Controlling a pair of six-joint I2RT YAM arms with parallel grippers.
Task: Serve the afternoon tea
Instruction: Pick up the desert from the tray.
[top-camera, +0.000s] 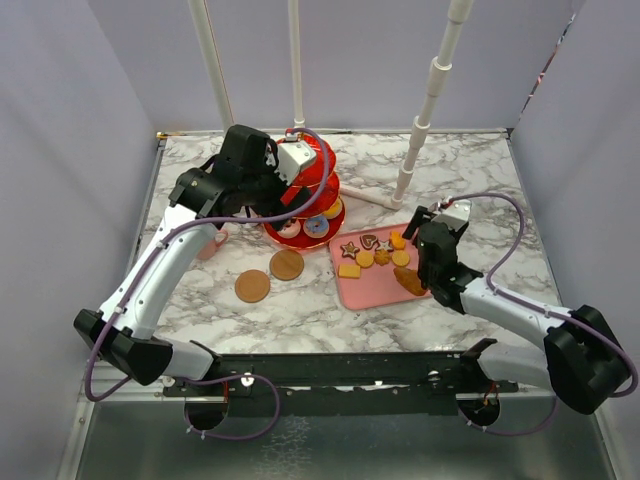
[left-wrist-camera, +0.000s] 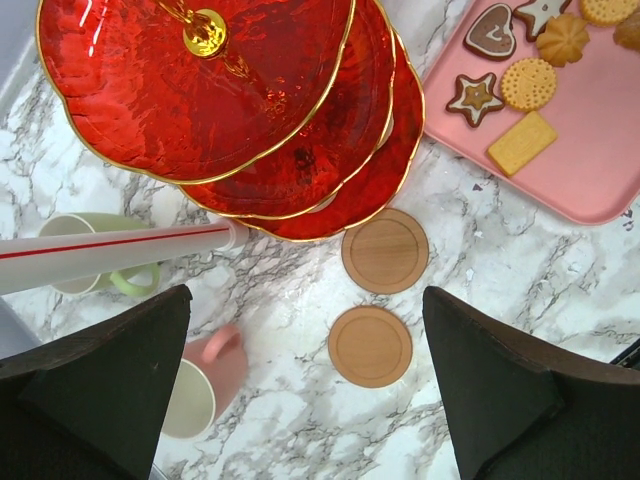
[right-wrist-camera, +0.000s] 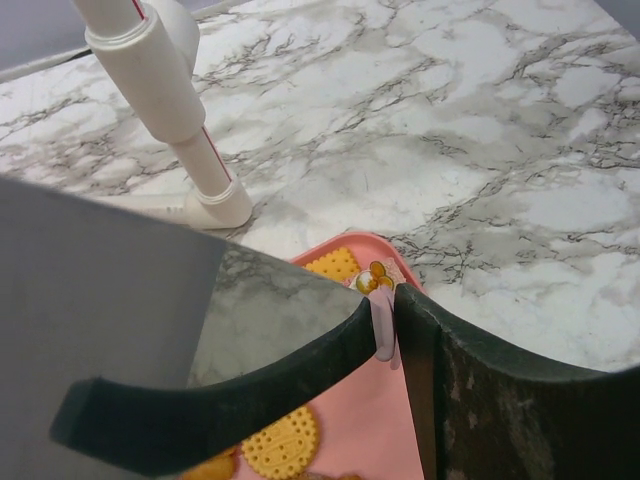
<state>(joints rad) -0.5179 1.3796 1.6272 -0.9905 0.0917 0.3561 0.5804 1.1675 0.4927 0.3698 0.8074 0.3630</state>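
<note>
The red three-tier stand (top-camera: 322, 196) with its gold finial (left-wrist-camera: 207, 30) stands at the back of the marble table, and my left gripper (top-camera: 285, 190) hangs above it, open and empty (left-wrist-camera: 305, 390). Below its fingers lie two brown coasters (left-wrist-camera: 385, 250) (left-wrist-camera: 370, 346), a pink mug (left-wrist-camera: 215, 375) and a pale green mug (left-wrist-camera: 95, 255). Cookies (top-camera: 365, 258) lie on a pink tray (top-camera: 375, 285). My right gripper (top-camera: 425, 250) is over the tray's far right corner. Its jaws (right-wrist-camera: 388, 320) are part open.
A white pipe frame rises at the back, and one slanted leg (top-camera: 425, 120) meets the table just behind the tray. Its foot (right-wrist-camera: 205, 195) shows close ahead of my right fingers. Another pipe (left-wrist-camera: 110, 255) crosses over the green mug. Grey walls enclose the table.
</note>
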